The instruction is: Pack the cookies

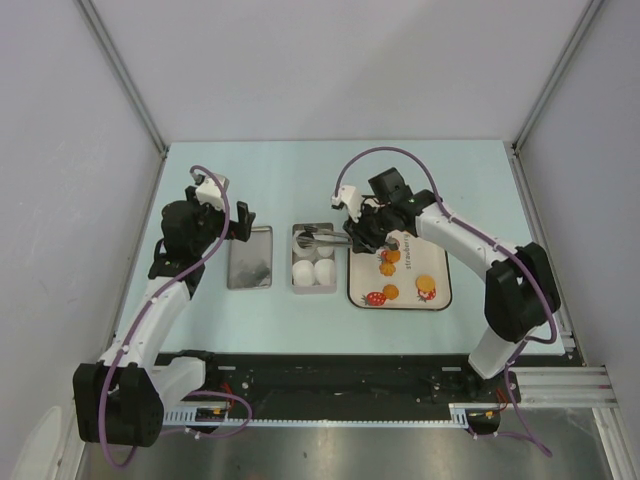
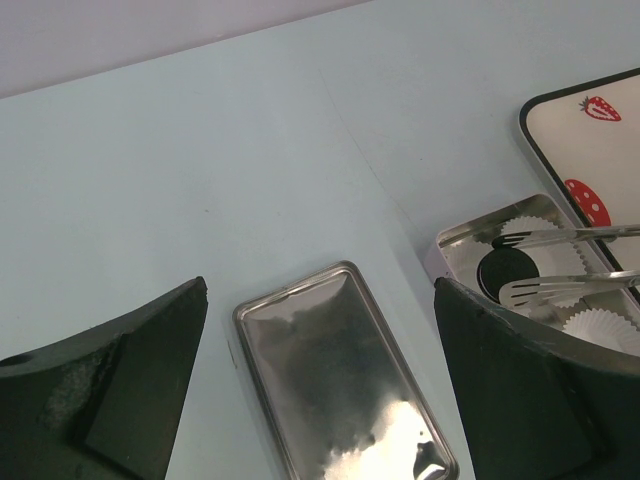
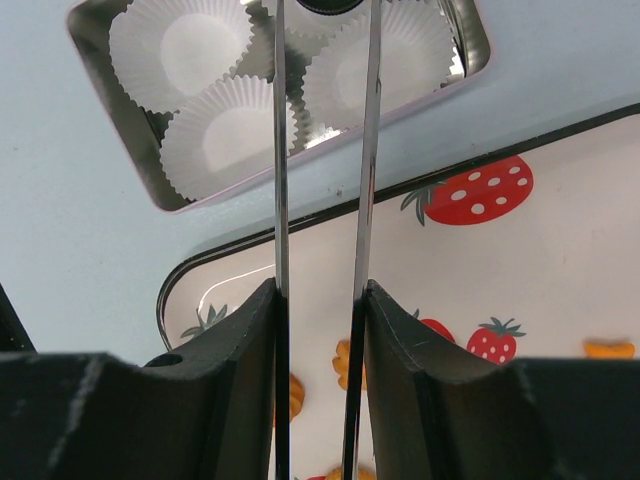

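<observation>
My right gripper is shut on a pair of metal tongs that reach left over an open tin. A black cookie lies in a paper cup in the tin's far left corner. The tong tips stand on either side of it, slightly apart. Orange cookies lie on the strawberry-print tray. No green cookie shows. My left gripper is open and empty, above the tin's lid.
The tin holds white paper cups, three of them empty. The tray lies right beside the tin. Grey walls close in the table on the left, back and right.
</observation>
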{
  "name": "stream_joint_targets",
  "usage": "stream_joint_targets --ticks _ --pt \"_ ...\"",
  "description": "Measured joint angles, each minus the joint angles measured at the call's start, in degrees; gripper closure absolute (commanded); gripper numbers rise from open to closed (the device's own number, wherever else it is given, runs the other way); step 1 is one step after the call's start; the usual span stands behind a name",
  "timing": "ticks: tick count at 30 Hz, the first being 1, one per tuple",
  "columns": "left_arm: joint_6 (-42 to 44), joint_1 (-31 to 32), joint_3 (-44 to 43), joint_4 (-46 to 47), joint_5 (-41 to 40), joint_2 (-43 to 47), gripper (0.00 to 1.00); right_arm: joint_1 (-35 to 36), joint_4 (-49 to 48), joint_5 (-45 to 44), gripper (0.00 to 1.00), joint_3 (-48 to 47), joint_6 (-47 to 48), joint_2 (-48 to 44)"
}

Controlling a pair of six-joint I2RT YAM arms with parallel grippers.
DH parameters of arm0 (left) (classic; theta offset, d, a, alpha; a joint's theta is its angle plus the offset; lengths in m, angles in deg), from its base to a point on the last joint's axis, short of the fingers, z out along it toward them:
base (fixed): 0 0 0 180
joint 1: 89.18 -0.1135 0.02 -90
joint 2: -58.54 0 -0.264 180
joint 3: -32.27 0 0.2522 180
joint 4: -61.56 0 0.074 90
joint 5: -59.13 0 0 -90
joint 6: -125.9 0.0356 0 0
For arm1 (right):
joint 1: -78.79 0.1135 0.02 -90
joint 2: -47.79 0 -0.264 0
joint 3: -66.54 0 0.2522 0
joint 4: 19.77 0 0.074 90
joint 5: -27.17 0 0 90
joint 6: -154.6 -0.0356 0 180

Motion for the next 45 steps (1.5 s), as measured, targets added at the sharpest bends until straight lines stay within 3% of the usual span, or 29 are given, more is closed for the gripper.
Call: stream_joint_targets --ticks 30,45 --pt "0.0 0.0 0.0 0.02 -0.02 -0.02 0.0 1.14 -0.13 -1.22 0.43 -1.11 0.17 1.75" --pt "0.02 0.0 0.0 -0.02 -0.02 -0.33 0.0 1.25 0.72 -1.49 0.49 -1.22 0.13 -0.87"
